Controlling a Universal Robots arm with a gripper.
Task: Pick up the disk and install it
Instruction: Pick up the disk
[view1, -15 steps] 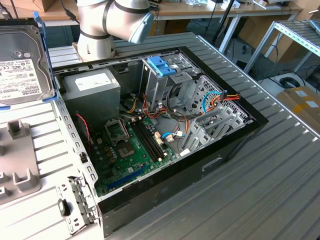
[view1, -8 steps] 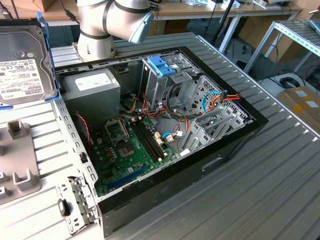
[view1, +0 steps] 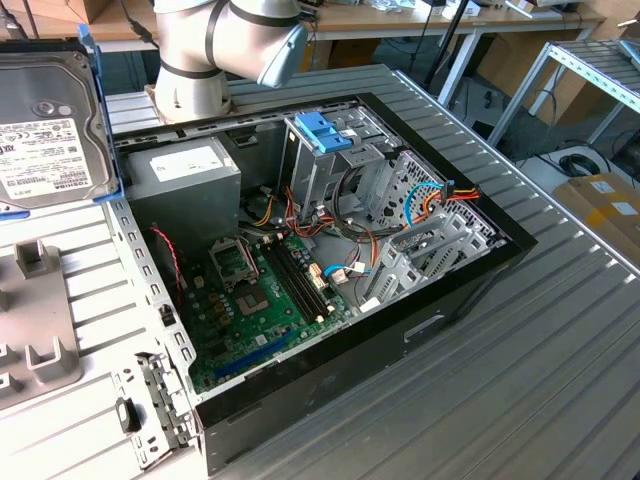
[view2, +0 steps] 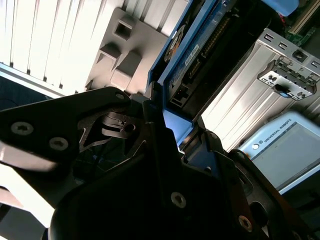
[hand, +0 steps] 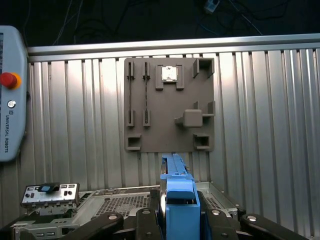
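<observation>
so the whole thing sits on a ribbed metal table (view1: 520, 330), silvery slats all over. in the exterior view there are wooden workbenches (view1: 400, 20) and a metal shelf frame (view1: 590, 70) behind it, plus cardboard boxes (view1: 600, 210) on the floor at the exterior view's right. an open computer case (view1: 440, 300) lies flat on the table with the green motherboard (view1: 260, 300) and a tangle of cables on show. a grey power supply (view1: 185, 180) is tucked in the corner nearest the arm's base (view1: 190, 80), and a bare blue caddy handle (view1: 322, 130) sticks up from the drive cage. a grey fixture plate (hand: 170, 100) lies flat on the slats beside the case, a teach pendant (hand: 10, 100) with a red stop button is near it, and a small metal bracket piece (hand: 50, 194) sits just beside the case. now the disk (view1: 45, 120): it's up off the table at the exterior view's left, close to that camera, white label facing it and light blue bracket along its edge. in both wrist views the gripper (hand: 181, 215) is clamped on it. the black fingers (view2: 155, 130) press against either side of the blue bracket, and the disk pokes out past the fingertips toward the fixture plate.
</observation>
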